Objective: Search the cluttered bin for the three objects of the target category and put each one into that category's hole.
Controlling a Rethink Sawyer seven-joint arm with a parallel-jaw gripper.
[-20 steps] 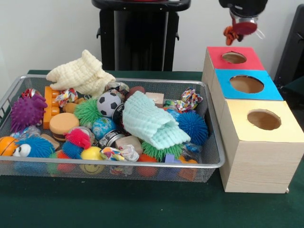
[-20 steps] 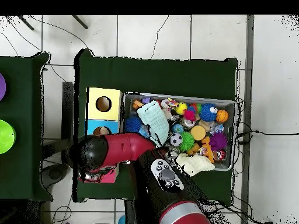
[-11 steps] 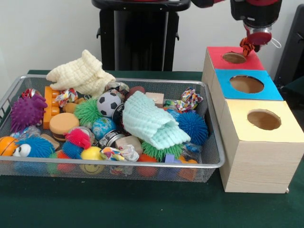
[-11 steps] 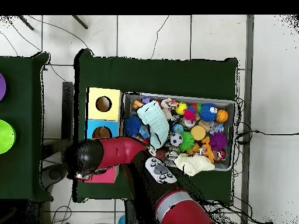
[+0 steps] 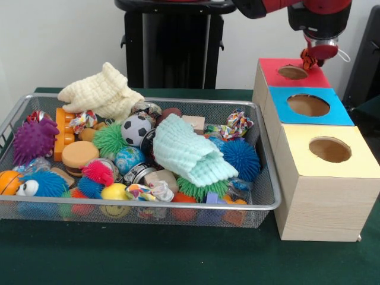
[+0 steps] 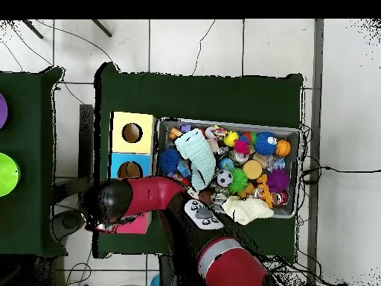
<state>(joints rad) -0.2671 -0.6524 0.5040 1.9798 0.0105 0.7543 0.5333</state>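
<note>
- Red-topped box (image 5: 291, 74) is sitting at the back of a row of three boxes, with my gripper (image 5: 313, 56) hanging just above its hole (image 5: 293, 72), toward the hole's 2 o'clock edge.
- I am holding my gripper clamped on an orange rope toy (image 5: 308, 58); the knotted strands are dangling right over the hole's rim and are not visibly inside it.
- My red and black arm (image 6: 149, 195) is covering the red-topped box in the overhead view, so I cannot see the gripper there.
- Blue-topped box (image 5: 309, 105) and yellow-topped box (image 5: 328, 151) are standing in line, touching, each with a round hole on top.
- Wire mesh bin (image 5: 267, 196) is lying just beside the boxes on the green table (image 5: 178, 261), at their 9 o'clock in the front view.
- Inside the bin a mint cloth (image 5: 190, 151) is lying right of the centre, and a cream cloth (image 5: 101, 90) is piled at 11 o'clock.
- A soccer ball (image 5: 136, 129) is sitting near the middle, touching a green spiky ball (image 5: 110, 140).
- A multicoloured rope knot (image 5: 237, 124) is resting against the bin's wall at 2 o'clock; another (image 5: 82, 120) is lying on an orange block (image 5: 61, 133) at 10 o'clock.
- A purple spiky ball (image 5: 34, 140) is sitting at 9 o'clock.
</note>
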